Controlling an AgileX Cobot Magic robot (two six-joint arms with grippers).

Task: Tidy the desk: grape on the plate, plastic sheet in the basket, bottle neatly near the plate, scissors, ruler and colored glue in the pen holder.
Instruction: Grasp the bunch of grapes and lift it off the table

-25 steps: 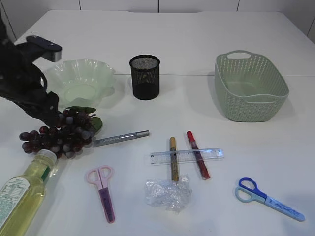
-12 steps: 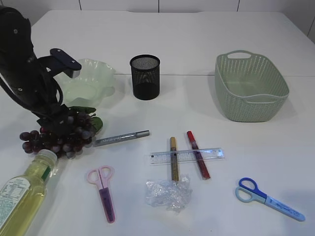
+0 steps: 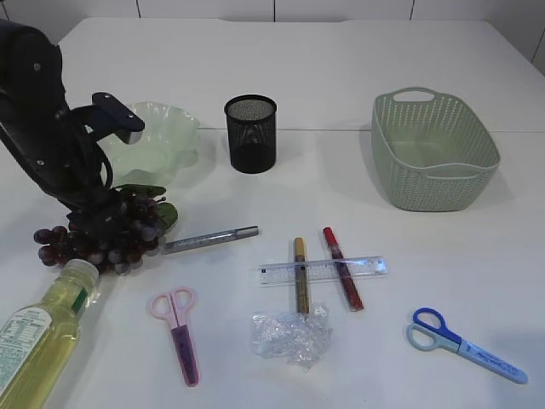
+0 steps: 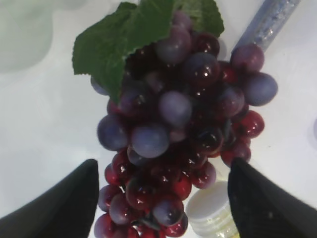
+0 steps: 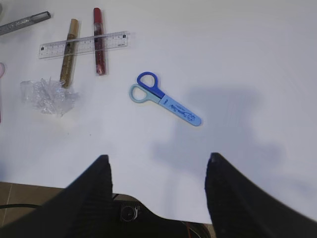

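surface: plain white table [image 3: 341,77] | seam line running across it behind everything | back: white panelled wall [image 3: 272,8] | table's front edge shows in right wrist view

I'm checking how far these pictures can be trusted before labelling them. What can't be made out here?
- Left pincer: in the exterior view the arm hides it; whether it touches the grapes is unclear.
- Bottle: lower part cut off by the exterior frame edge; label print too small.
- Ruler markings: too small in both views.
- Pen holder inside: hidden by its dark mesh wall.
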